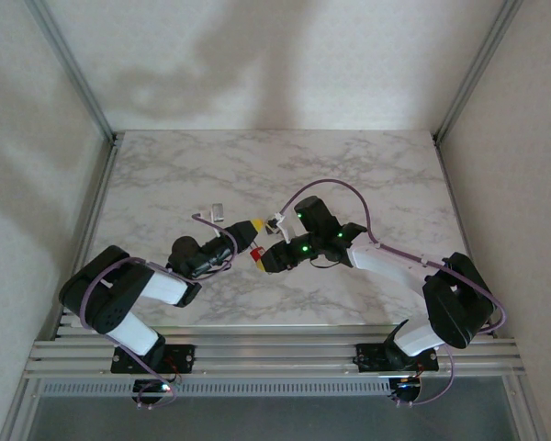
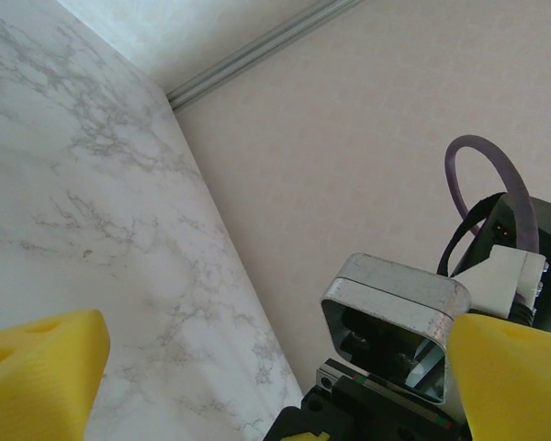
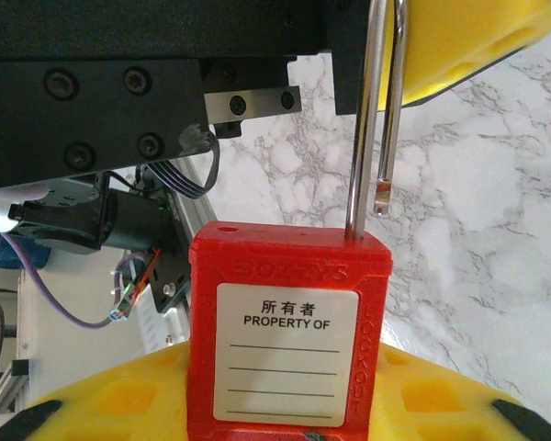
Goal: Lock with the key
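A red padlock (image 3: 289, 331) with a white "PROPERTY OF" label is clamped between the yellow fingers (image 3: 459, 46) of my right gripper (image 3: 358, 220). Its steel shackle (image 3: 365, 119) stands open, with the short leg's tip hanging free above the body. In the top view the padlock (image 1: 256, 253) sits at mid-table in my right gripper (image 1: 260, 257). My left gripper (image 1: 248, 241) faces it from the left, close by and open. Nothing lies between its yellow pads (image 2: 37, 367). A small grey camera housing sits on the left arm behind the gripper.
The marble table (image 1: 367, 175) is bordered by aluminium rails and white walls. In the left wrist view the right arm's silver camera housing (image 2: 395, 312) sits close ahead. A purple cable (image 1: 335, 188) loops over the right arm.
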Controlling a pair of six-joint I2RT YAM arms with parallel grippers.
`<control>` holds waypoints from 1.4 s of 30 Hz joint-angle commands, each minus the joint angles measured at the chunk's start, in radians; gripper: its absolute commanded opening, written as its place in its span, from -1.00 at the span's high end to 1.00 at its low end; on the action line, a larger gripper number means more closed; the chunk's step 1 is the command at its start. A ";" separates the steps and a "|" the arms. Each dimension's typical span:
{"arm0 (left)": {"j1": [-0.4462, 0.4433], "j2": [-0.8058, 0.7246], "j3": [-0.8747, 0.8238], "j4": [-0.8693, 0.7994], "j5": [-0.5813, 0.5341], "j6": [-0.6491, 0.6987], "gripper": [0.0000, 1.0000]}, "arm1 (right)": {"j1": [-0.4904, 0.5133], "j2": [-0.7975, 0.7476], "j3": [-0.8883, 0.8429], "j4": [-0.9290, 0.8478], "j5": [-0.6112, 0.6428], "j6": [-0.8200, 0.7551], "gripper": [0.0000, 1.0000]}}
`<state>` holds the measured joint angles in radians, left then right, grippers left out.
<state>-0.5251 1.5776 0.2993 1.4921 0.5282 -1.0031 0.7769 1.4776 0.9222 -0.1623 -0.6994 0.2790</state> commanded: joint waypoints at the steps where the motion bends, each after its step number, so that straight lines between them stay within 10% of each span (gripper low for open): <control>1: 0.002 0.006 0.031 0.084 0.056 -0.021 -0.84 | 0.008 0.003 0.030 -0.005 0.037 -0.012 1.00; 42: 0.005 0.038 0.052 0.077 0.082 -0.030 -0.30 | -0.019 -0.060 0.010 -0.039 0.154 -0.015 1.00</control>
<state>-0.5217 1.6062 0.3286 1.5177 0.5816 -1.0260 0.7689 1.4361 0.9222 -0.1856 -0.5678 0.2726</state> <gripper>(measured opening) 0.655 0.380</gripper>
